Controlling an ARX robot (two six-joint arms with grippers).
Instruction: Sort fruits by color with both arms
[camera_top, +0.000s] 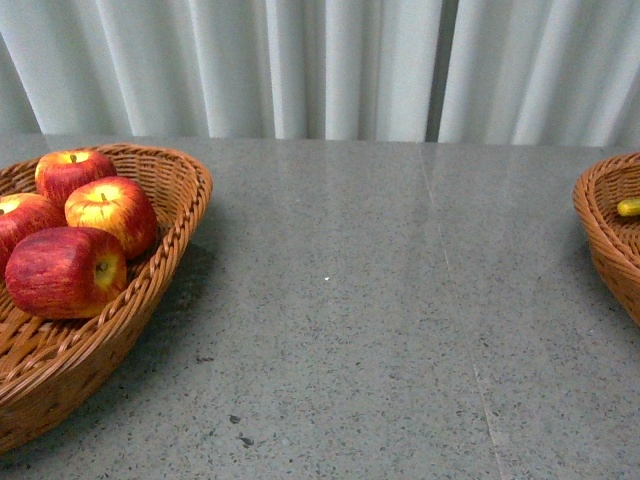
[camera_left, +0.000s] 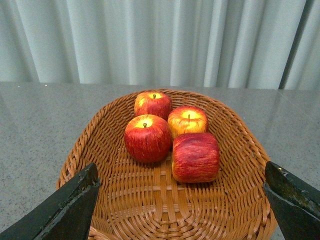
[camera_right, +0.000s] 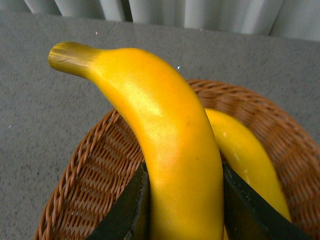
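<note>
Several red apples with yellow patches (camera_top: 68, 270) lie in the left wicker basket (camera_top: 150, 300); they also show in the left wrist view (camera_left: 196, 156). My left gripper (camera_left: 182, 210) is open and empty above the near end of that basket (camera_left: 165, 210). My right gripper (camera_right: 182, 200) is partly open around a bright-yellow banana (camera_right: 165, 140), held above the right wicker basket (camera_right: 95, 175). A second banana (camera_right: 247, 155) lies in that basket behind it. In the front view only a banana tip (camera_top: 629, 207) shows in the right basket (camera_top: 605, 235). Neither arm shows in the front view.
A grey speckled table (camera_top: 350, 300) lies between the two baskets. White curtains (camera_top: 320, 60) hang along its far edge.
</note>
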